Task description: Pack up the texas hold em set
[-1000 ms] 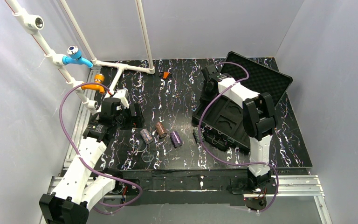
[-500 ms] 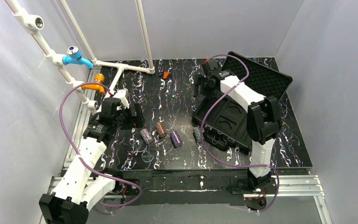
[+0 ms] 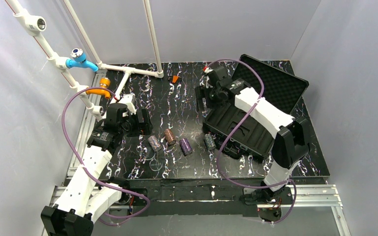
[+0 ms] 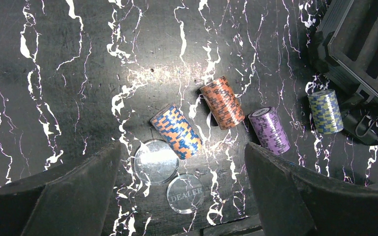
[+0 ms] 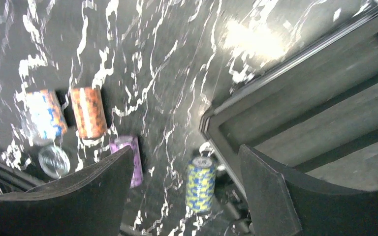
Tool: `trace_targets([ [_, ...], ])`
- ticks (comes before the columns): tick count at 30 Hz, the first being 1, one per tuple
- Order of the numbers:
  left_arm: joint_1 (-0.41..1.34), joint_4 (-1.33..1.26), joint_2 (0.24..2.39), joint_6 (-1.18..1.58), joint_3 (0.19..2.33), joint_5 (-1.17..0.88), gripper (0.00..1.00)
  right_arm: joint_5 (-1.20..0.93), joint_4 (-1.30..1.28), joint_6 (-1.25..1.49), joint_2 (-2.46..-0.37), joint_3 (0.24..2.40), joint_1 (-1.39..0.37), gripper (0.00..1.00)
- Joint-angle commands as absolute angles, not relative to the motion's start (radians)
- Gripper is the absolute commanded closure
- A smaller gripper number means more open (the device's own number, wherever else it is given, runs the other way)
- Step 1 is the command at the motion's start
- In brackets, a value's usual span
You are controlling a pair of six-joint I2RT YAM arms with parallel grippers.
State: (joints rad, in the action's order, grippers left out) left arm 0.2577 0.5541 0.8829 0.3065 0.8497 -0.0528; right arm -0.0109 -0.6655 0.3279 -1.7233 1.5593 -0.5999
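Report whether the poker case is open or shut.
Open. The case lid is swung back with its egg-crate foam showing, and the moulded tray lies exposed.

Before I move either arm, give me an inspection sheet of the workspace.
Surface: black table with white veining.
Job's things: case open, lid up; blue-orange stack, orange stack, purple stack and yellow-blue stack lie on their sides on the table outside it; plain clear disc and DEALER disc by the blue-orange stack.
Clutter: small orange piece at the far edge.
Grippers: left gripper open, empty, above the stacks; right gripper open, empty, by the case's left edge.
Cables: left cable loops out to the left; right cable hangs across the case.
Surroundings: white pipe frame at far left; grey walls.
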Motion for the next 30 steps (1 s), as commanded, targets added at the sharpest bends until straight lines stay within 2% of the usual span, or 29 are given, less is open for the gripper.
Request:
trace_targets([
  [1,0.262,0.563,0.858,0.293,0.842,-0.047,0.05,-0.045,-0.744,0.256,-1.692,1.508,-0.669,0.15],
  [10,0.262,0.564,0.845,0.293,0.841,-0.041,0.05,0.076,-0.839,0.291,-1.683,1.424,-0.766,0.21],
  [21,0.262,0.565,0.845,0.293,0.841,-0.043,0.05,0.134,-0.774,0.410,-1.644,1.239,-0.797,0.28],
  [30,0.262,0.564,0.846,0.295,0.841,-0.043,0.05,0.175,-0.735,0.440,-1.680,1.186,-0.809,0.33],
])
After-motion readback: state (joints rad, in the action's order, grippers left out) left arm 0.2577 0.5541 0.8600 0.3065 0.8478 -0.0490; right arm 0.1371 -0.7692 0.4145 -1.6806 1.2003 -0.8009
